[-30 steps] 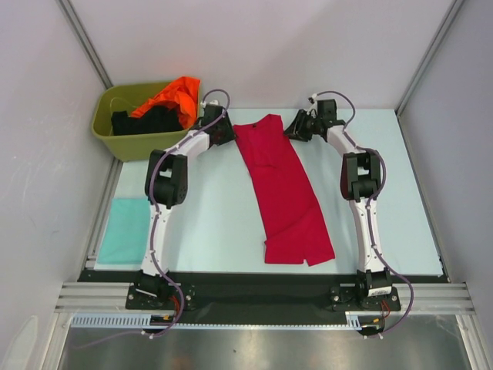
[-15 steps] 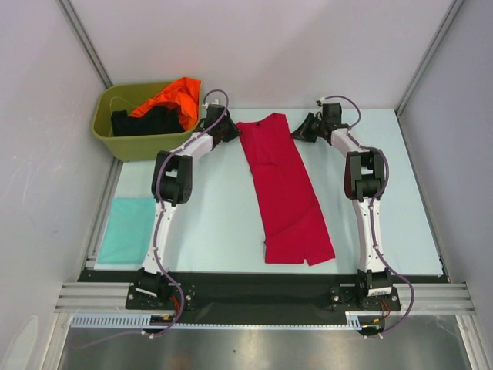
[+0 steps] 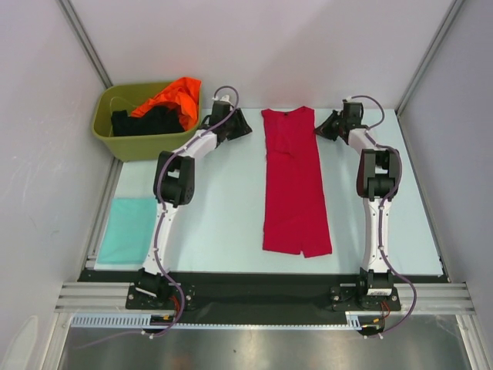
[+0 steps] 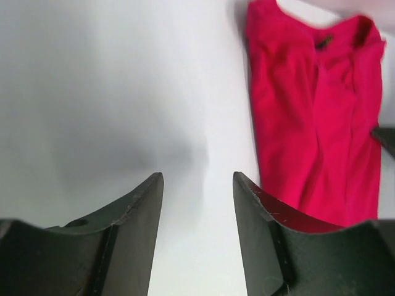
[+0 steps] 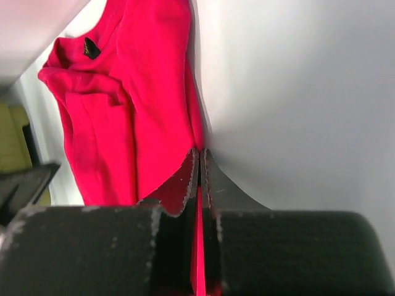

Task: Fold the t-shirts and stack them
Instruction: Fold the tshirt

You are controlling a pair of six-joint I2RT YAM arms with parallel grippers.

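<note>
A crimson-red t-shirt (image 3: 296,181), folded into a long strip, lies down the middle of the table with its collar at the far end. My right gripper (image 3: 323,129) is shut on the shirt's right edge near the collar; in the right wrist view red cloth (image 5: 123,105) shows between the closed jaws (image 5: 199,153). My left gripper (image 3: 244,129) stands open over bare table to the left of the shirt, apart from it. In the left wrist view nothing is between its jaws (image 4: 197,180), and the shirt (image 4: 308,117) lies to their right. A pale teal t-shirt (image 3: 128,229), folded square, rests at the near left.
An olive-green tub (image 3: 115,137) at the far left corner holds an orange shirt (image 3: 176,95) and a black shirt (image 3: 145,122). Grey walls close in the table (image 3: 216,216) at the back and both sides.
The red shirt has slid to the right and now lies straighter. Both arms moved right and farther back. My left gripper opened wider; the right closed on the shirt's edge.
</note>
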